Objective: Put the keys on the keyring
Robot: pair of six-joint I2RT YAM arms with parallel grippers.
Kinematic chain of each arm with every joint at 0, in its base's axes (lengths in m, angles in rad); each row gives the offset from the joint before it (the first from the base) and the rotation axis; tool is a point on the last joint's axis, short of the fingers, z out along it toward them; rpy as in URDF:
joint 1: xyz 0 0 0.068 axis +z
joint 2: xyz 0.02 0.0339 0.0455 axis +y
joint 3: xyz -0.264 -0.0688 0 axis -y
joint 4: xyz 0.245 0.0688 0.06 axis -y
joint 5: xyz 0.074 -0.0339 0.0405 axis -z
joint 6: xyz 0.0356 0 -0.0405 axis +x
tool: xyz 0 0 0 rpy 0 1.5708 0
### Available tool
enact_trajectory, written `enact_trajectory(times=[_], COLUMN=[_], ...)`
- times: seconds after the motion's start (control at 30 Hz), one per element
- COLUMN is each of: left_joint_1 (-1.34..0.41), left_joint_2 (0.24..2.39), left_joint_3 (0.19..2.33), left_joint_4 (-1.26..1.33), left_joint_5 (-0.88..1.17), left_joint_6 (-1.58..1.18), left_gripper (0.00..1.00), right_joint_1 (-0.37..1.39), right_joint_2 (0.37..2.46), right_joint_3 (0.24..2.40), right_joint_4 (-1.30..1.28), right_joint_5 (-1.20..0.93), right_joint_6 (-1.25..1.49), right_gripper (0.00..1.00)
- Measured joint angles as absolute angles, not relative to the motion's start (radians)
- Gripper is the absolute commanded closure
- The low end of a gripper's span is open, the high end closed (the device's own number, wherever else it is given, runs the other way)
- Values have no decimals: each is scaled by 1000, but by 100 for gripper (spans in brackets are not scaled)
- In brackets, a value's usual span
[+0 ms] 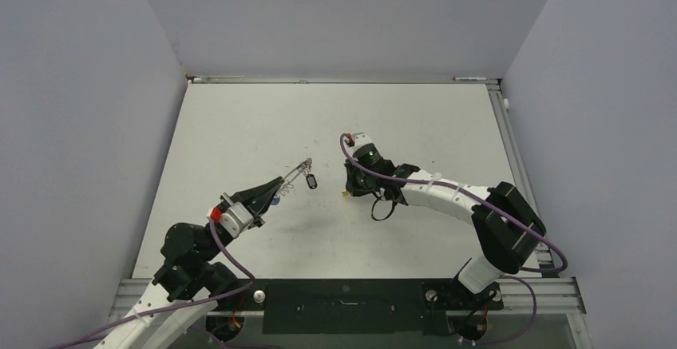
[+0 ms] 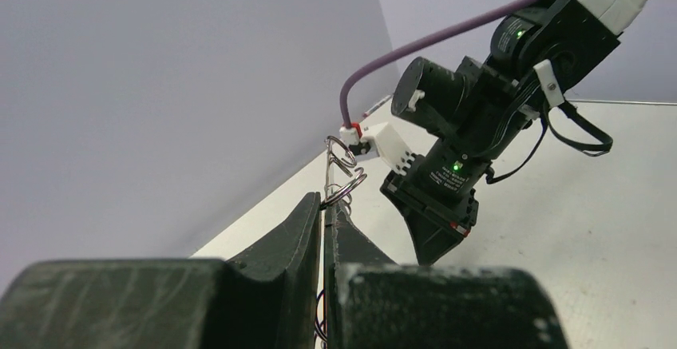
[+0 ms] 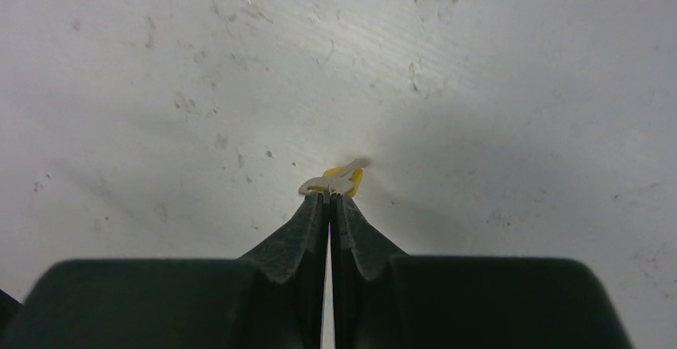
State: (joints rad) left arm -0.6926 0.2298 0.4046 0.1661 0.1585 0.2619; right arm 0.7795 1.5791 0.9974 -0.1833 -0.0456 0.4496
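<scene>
Pinching the keyring [image 2: 343, 169] between tips pressed tight together, the left end effector [image 1: 281, 180] reaches in from seven o'clock and holds the wire loop raised above the worktop [image 1: 239, 117], left of centre. A dark-rimmed key [image 1: 312, 181] hangs at the loop's four o'clock side, apparently threaded on. A blue-headed key [image 1: 275, 200] shows just under the fingers; whether it sits on the loop cannot be told. Right of centre, the right end effector [image 3: 329, 197] points down at the worktop, closed but empty above the yellow-headed key [image 3: 342, 179], well apart from the loop. By this reading one key is on, the yellow one has yet to be picked up, carried over to nine o'clock and threaded, and the blue one needs checking.
</scene>
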Motion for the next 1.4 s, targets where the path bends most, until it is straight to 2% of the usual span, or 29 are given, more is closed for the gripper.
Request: enact_trajectory(times=[0.23,0.3,0.4,0.47,0.67,0.8,0.9,1.03,1.2,1.4], left_joint_1=[-749,-756,-760,-761,-765,-765,-764,-764,-764,-764], left_joint_2=[269,276,281,282,286,286,286,289,311,329], left_joint_3=[405,405,405,405,405,405,405,405,405,405], left_joint_4=[167,167,167,167,167,168,168,171,187,206], left_joint_5=[208,231,258,273,327,353,369,422,511,588], left_joint_6=[262,262,261,259,248,239,220,192,152,114], left_gripper=[100,100,100,100,100,100,100,100,100,100], right_joint_1=[780,780,780,780,780,796,852,953,1051,1126], right_joint_2=[1561,1531,1472,1427,1258,1057,888,773,770,793], right_joint_3=[870,862,857,856,851,773,689,630,622,631], right_joint_4=[-188,-190,-195,-199,-203,-101,-1,97,134,150], right_joint_5=[-60,-61,-60,-52,-15,-30,-85,-228,-330,-369], right_joint_6=[477,479,474,467,384,261,150,-15,-157,-249], right_gripper=[93,76,44,35,29,24,23,16,16,29])
